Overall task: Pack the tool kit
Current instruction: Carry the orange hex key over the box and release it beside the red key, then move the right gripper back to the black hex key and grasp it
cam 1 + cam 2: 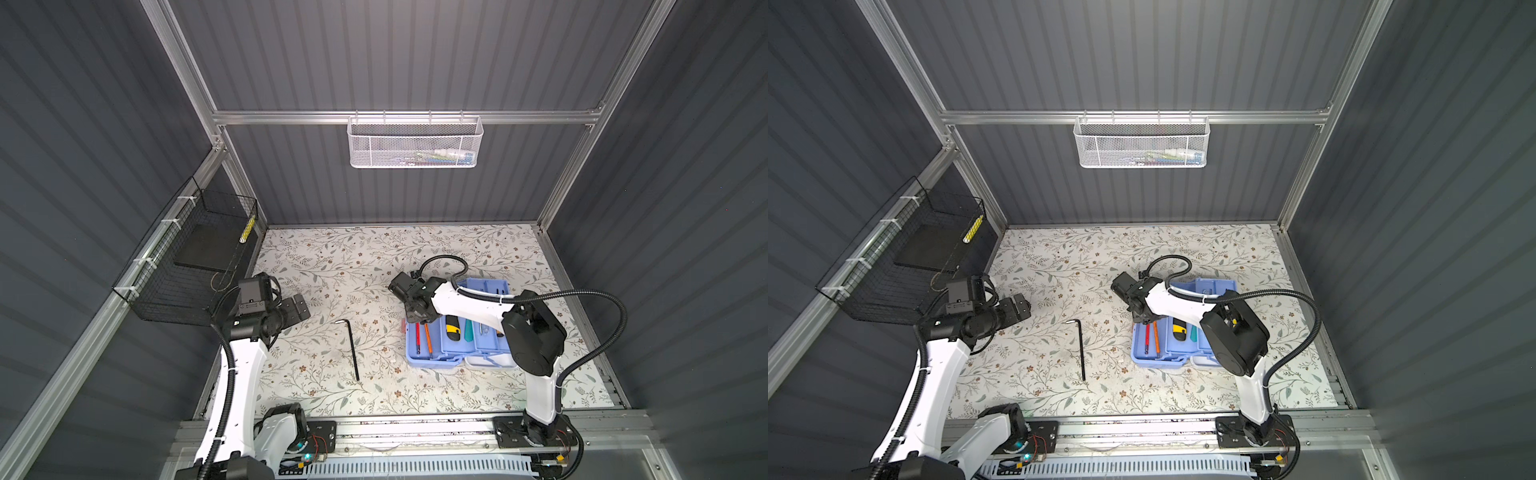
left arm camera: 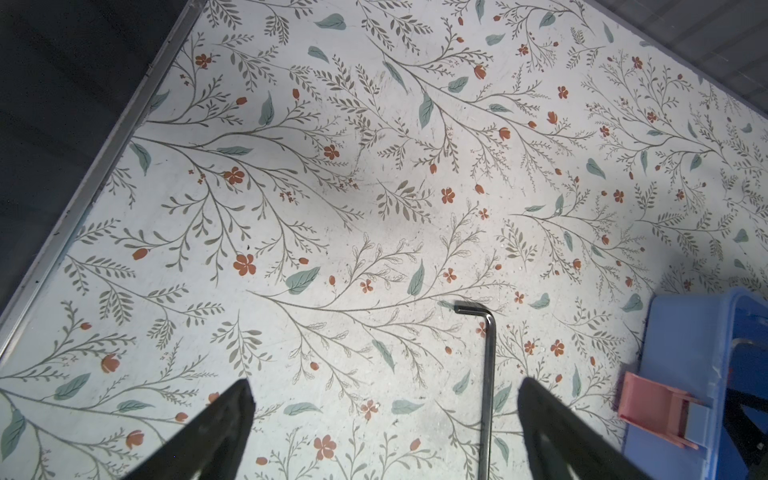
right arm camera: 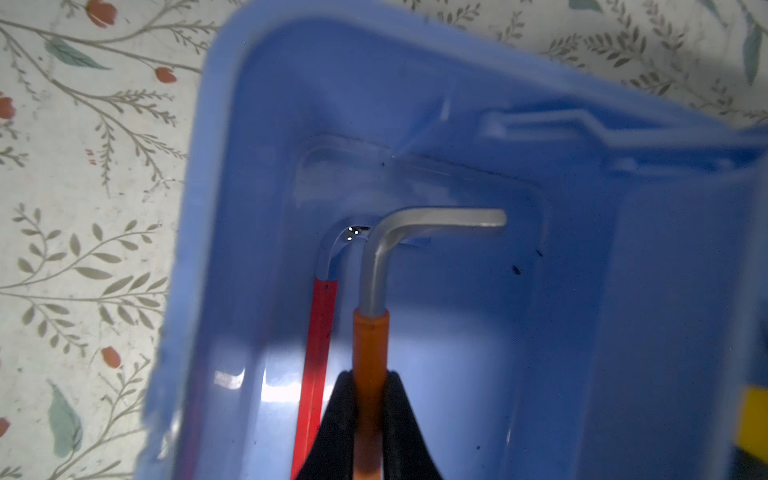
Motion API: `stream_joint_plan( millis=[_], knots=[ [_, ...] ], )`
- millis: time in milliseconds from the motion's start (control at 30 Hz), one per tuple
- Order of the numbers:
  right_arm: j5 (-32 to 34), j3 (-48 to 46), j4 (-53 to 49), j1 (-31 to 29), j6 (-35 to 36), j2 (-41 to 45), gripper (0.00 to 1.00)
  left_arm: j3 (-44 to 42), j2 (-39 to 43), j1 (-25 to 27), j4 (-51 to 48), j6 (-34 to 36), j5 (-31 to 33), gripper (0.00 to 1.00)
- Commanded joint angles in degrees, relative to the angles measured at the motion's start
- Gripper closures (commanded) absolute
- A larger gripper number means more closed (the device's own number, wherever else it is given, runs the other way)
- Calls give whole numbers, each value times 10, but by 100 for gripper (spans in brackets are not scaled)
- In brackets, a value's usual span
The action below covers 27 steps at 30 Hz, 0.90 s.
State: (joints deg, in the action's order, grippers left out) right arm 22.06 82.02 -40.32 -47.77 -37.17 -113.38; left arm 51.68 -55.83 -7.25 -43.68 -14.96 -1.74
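You have three hex keys: one black hex key (image 1: 352,349) loose on the counter (image 1: 332,257), your left jaws spread wide and empty at its 10 o'clock, and two inside the tool kit (image 1: 432,360), a red hex key (image 3: 318,353) beside the orange hex key (image 3: 370,353) pinched in your right jaws. The kit sits open at the counter's 3 o'clock, light blue, with your right arm hiding part of its trays. Farther off hang two baskets: the black wire basket (image 1: 187,266) at 10 o'clock and the white mesh basket (image 1: 415,143) at 12.
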Motion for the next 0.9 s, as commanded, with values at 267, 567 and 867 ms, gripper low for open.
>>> stream_joint_plan(
  millis=[267,567,867],
  knots=[
    [-24,13,-15,17,-3,-34,78,5,4,-5,3,12,-2,1],
    [3,35,-44,5,13,4,65,4,4,-5,3,11,2,1],
    [-61,110,72,-99,114,30,53,6,5,-5,1,9,7,1]
  ],
)
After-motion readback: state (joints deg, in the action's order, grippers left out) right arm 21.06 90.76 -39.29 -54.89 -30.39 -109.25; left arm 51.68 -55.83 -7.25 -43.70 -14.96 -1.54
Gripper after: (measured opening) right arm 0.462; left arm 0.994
